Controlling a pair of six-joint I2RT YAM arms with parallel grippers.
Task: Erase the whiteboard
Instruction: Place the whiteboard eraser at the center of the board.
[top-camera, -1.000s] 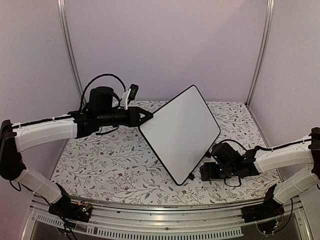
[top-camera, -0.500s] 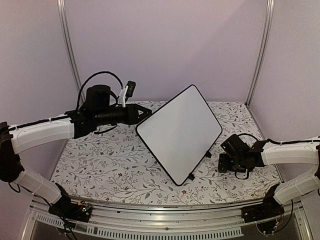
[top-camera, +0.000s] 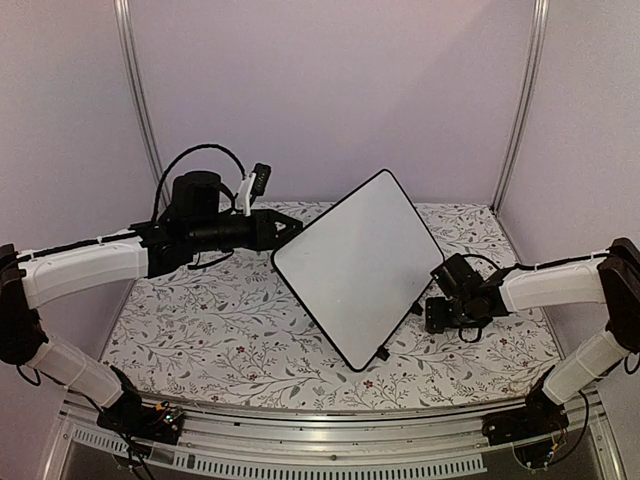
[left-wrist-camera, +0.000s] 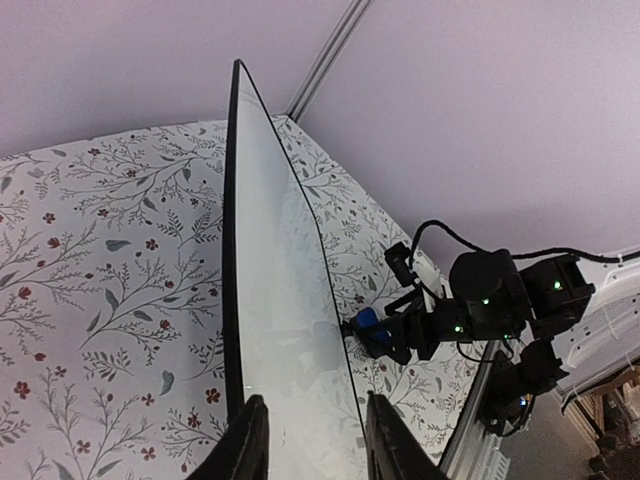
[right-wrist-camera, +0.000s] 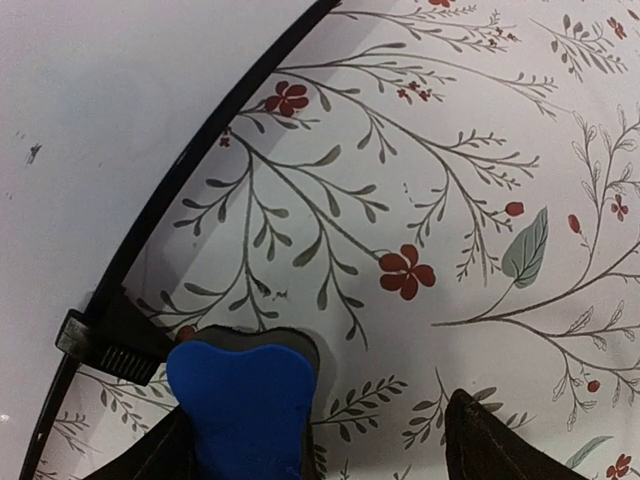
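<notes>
Right tool (top-camera: 436, 313) moved closer, now just beside whiteboard (top-camera: 355, 260).

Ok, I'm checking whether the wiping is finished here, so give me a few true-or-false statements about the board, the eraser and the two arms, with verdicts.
1. The whiteboard lies flat on the table. False: it stands tilted, with one corner raised at the left gripper.
2. The left gripper's jaws straddle the whiteboard's edge. True.
3. The blue eraser sits at the right gripper, close to the whiteboard's black rim. True.
4. Large marker writing covers the whiteboard's face. False: the face looks plain white; only a tiny dark speck shows in the right wrist view.
</notes>
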